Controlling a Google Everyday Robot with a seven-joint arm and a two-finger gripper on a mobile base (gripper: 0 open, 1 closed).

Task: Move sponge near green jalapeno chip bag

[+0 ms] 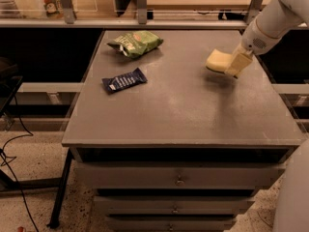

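The pale yellow sponge (pixel 217 61) hangs a little above the right part of the grey table (pixel 183 110), with its shadow on the tabletop below it. My gripper (pixel 235 65) reaches in from the upper right and is shut on the sponge's right end. The green jalapeno chip bag (pixel 135 42) lies at the table's far left, well apart from the sponge.
A flat dark blue packet (pixel 124 80) lies at the left, in front of the chip bag. A shelf rail with upright posts (pixel 141 4) runs behind the table. Drawers (pixel 178 180) are below the top. Cables (pixel 14 144) lie on the floor at left.
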